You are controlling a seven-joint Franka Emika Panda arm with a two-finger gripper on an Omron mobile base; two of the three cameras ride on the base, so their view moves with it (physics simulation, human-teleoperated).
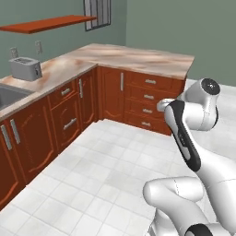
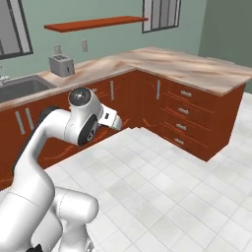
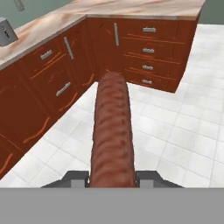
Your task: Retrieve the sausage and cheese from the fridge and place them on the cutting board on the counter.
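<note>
In the hand view a reddish-brown sausage (image 3: 111,131) juts out lengthwise from between my two dark fingertips (image 3: 76,178). My gripper (image 3: 111,178) is shut on its near end. The hand hovers above the white floor and faces the corner of the marbled counter (image 3: 131,6). From the base cameras the counter (image 1: 138,57) (image 2: 197,66) runs in an L, and my arm is folded low in front of it. The cheese, the fridge and the cutting board are out of view.
A grey toaster (image 1: 25,68) (image 2: 61,65) stands on the left run of the counter beside a sink (image 1: 9,94) (image 2: 24,87). A red shelf (image 1: 46,23) hangs above. Red-brown drawers (image 1: 147,97) line the counter front. White tiled floor (image 2: 187,187) lies open ahead.
</note>
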